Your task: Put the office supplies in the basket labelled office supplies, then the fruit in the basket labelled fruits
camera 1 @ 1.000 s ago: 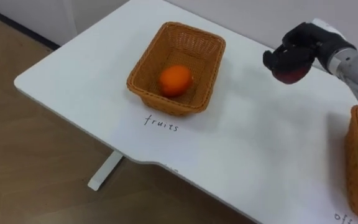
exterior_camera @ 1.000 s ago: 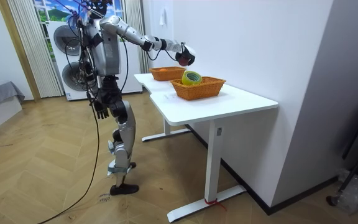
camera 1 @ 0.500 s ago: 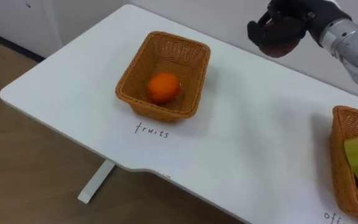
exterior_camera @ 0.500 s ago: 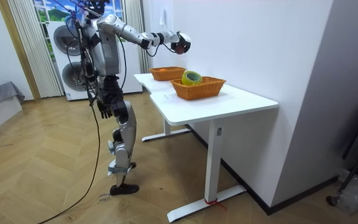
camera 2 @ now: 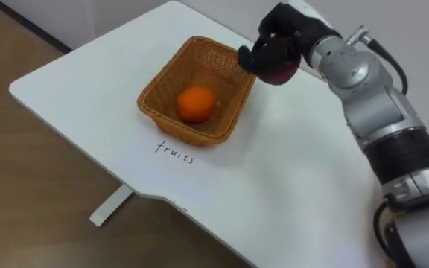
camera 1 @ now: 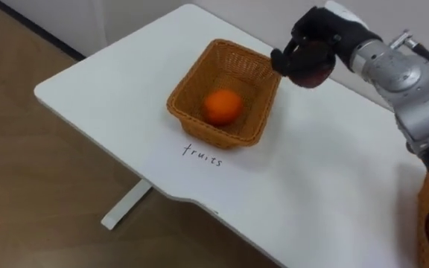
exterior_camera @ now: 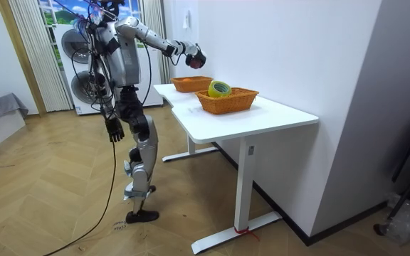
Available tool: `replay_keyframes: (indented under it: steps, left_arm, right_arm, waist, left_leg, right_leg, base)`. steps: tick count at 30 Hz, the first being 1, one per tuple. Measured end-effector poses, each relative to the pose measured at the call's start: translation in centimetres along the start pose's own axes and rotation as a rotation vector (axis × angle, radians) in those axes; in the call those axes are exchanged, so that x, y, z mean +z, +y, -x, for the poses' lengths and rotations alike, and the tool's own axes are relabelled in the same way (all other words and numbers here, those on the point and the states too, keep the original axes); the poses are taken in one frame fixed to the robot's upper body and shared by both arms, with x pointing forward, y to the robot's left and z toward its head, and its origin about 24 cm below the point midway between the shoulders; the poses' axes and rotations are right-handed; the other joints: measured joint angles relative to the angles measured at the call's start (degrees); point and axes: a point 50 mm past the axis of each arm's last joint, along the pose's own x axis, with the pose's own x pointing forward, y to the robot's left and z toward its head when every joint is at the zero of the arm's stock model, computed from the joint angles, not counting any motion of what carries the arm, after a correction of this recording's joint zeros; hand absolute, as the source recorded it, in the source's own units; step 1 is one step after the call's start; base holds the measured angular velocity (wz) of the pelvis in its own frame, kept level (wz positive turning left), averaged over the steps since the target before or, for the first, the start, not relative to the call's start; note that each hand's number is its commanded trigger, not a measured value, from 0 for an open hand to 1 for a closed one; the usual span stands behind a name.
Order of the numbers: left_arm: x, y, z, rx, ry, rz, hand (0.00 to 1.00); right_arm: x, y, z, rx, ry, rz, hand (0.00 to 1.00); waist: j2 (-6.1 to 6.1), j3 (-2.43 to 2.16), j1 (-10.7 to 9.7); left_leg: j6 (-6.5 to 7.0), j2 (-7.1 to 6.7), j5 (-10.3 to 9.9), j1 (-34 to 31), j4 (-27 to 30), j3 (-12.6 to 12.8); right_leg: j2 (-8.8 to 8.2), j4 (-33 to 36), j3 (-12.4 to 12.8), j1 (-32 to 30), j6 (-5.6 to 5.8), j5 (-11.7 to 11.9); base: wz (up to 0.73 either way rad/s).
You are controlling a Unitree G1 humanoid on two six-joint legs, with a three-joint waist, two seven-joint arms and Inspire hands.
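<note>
Grips a dark red fruit (camera 1: 316, 75) in the clenched right hand (camera 1: 305, 43) just above the far right rim of the fruit basket (camera 1: 233, 63), apart from the orange (camera 1: 223, 106) lying inside that basket on the white bench (camera 1: 110, 89); hangs the left hand (exterior_camera: 112, 129) well below basket level, open.

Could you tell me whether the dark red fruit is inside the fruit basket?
Out: the right hand, fingers curled, holds the dark red fruit in the air beside the fruit basket; only the orange lies inside it.
</note>
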Motion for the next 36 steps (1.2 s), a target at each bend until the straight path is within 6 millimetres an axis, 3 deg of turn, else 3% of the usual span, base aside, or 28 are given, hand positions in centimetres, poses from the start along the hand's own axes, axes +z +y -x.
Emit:
replay_keyframes:
  steps: [4,11,12,13,20,34,36]
  left_arm:
    - [0.0,-0.2,0.0,-0.013,0.001,-0.001,0.00]
    - [-0.1,0.0,0.0,-0.017,0.002,-0.003,0.00]
    - [-0.1,0.0,0.0,-0.025,0.002,-0.004,0.00]
    - [0.0,0.0,0.0,-0.028,0.001,-0.005,0.00]
    - [-0.1,0.0,0.0,-0.044,0.007,-0.019,0.00]
    - [-0.8,0.0,0.2,-0.041,0.013,-0.017,0.00]
    - [-0.8,0.0,0.2,-0.038,0.010,-0.018,0.00]
  right_arm:
    - [0.4,1.0,-0.4,0.022,-0.010,0.005,1.00]
    - [1.1,2.3,-0.9,0.050,-0.033,-0.015,0.97]
    - [1.2,2.5,-0.9,0.055,-0.033,-0.014,0.57]
    - [1.1,2.6,-1.0,0.056,-0.029,-0.013,0.00]
    - [-0.2,2.7,-1.0,0.055,0.024,-0.009,0.00]
    - [-0.2,2.6,-1.0,0.002,0.011,-0.007,0.00]
    - [-0.3,2.6,-1.0,-0.009,0.013,-0.008,0.00]
  waist:
    - [-0.06,0.01,1.0]
    - [0.26,0.25,3.5]
    - [0.25,0.24,3.9]
    - [0.24,0.23,4.2]
    - [0.18,0.19,5.0]
    - [0.22,0.21,4.4]
    - [0.37,0.27,4.0]
  left_leg:
    - [0.01,-0.64,0.0,-0.9,0.8,-1.6]
    - [-0.06,-0.76,0.0,-1.6,0.9,-2.6]
    - [-0.10,-0.76,0.0,-1.8,1.0,-2.7]
    - [-0.12,-0.76,0.0,-2.0,1.0,-2.7]
    - [-0.27,-1.43,0.0,-3.6,2.1,-4.1]
    - [-0.24,-1.49,0.0,-2.9,1.9,-4.1]
    - [-0.23,-1.52,0.0,-2.6,2.0,-4.0]
  right_leg:
    - [-0.07,0.0,-0.1,0.0,0.11,-0.1]
    - [-0.10,0.0,-2.5,0.1,0.17,-0.1]
    - [-0.13,0.0,-3.2,0.0,0.20,-0.1]
    - [-0.12,0.0,-3.3,-0.1,0.20,-0.1]
    - [-0.10,-0.8,-4.7,-0.6,0.24,-0.1]
    - [-0.11,-0.8,-4.1,0.2,0.28,-0.2]
    - [-0.05,-0.9,-2.9,0.4,0.28,-0.2]
  base:
    - [0.25]
    - [0.08]
    - [0.04]
    - [0.00]
    - [0.09]
    - [0.00]
    - [0.00]
